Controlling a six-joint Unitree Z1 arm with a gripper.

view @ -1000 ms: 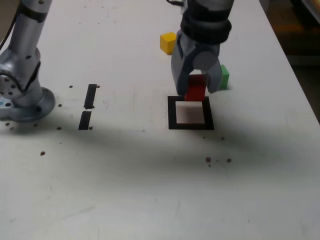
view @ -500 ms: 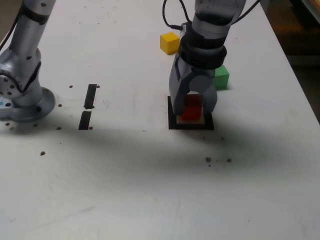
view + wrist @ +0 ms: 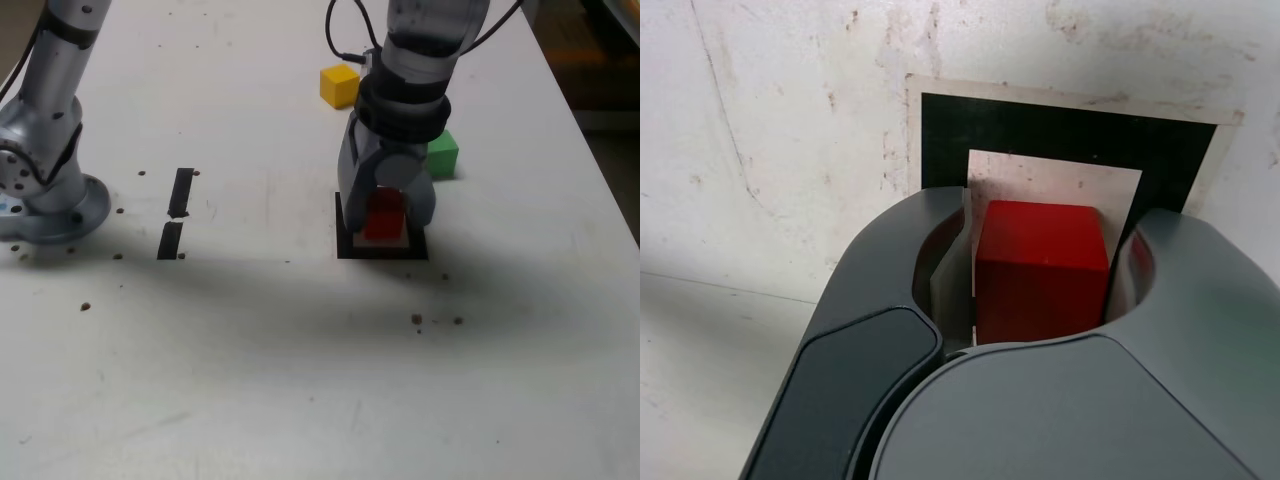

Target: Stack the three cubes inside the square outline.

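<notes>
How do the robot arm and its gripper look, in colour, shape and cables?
The arm is silver-grey metal with black joint rings, on a round grey base. The gripper has two broad, curved, matte grey fingers with darker inner panels. A black collar sits above it, and black cables loop beside the wrist.

No text, label, brand, number or sign can be read in either view.

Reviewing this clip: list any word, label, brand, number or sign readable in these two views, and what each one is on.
None. No readable text shows in either view.
red cube: plain faces.
yellow cube and green cube: plain as far as seen.
square outline: black tape only, no print.
hand and arm base: no legible marking.
two short black tape strips: unmarked.
</notes>
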